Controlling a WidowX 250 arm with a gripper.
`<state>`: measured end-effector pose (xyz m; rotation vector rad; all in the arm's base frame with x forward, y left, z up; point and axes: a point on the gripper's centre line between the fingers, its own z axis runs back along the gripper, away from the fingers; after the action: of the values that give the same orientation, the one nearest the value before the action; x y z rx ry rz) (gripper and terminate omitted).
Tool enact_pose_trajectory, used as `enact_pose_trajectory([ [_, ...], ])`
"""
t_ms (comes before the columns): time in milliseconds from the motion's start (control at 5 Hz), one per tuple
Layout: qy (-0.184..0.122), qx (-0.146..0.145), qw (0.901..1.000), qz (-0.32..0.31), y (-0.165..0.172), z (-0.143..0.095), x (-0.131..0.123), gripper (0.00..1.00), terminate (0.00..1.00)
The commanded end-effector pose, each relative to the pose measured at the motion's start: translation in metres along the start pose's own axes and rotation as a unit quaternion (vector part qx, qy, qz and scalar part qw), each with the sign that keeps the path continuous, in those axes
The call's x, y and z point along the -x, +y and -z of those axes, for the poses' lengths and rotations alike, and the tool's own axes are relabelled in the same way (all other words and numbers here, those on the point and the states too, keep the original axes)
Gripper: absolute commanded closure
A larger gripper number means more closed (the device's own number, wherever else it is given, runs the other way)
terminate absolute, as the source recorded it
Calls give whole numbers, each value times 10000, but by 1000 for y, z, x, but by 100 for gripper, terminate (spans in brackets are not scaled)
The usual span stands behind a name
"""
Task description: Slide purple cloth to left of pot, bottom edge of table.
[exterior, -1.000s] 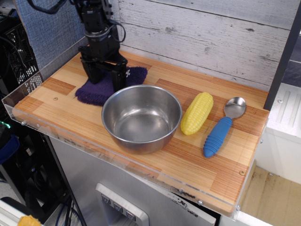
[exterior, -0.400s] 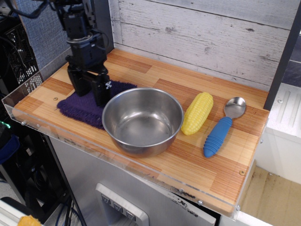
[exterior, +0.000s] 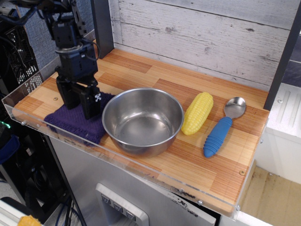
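The purple cloth (exterior: 77, 125) lies flat on the wooden table (exterior: 197, 157) at its front left, just left of the pot (exterior: 142, 119), and reaches the front acrylic edge. The pot is a shiny steel bowl, upright and empty. My black gripper (exterior: 78, 104) stands on the cloth with its fingers (exterior: 91, 104) pointing down and pressed onto it, spread a little apart. The cloth part under the fingers is hidden.
A yellow toy corn cob (exterior: 197, 113) lies right of the pot. A metal spoon with a blue handle (exterior: 222, 128) lies further right. A clear acrylic lip (exterior: 28, 89) edges the left and front. A whitewashed plank wall (exterior: 202, 33) backs the table.
My gripper has moved left and toward the front edge, dragging the purple cloth from behind the pot to the pot's left side. The pot, corn and spoon have not moved.
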<state>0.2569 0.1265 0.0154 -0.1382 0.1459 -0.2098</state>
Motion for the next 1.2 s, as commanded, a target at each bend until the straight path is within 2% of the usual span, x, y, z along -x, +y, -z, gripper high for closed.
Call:
enact_pose_trajectory([
  [0,-903,-465,9948,-72,-9,-56,-13,0,0],
  [200,-1689,-835,9821,6,-25,-109,-24,0,0],
  [400,-2002,-1022,9744,-11,-45,-149,-24,0,0],
  [600,-1734,-949,9800,-207,-63,-163,-29,0,0],
  [800,-1505,-767,9851,-312,-75,-164,-33,0,0],
  [1000,-1400,-853,9858,-367,-80,-163,-34,0,0],
])
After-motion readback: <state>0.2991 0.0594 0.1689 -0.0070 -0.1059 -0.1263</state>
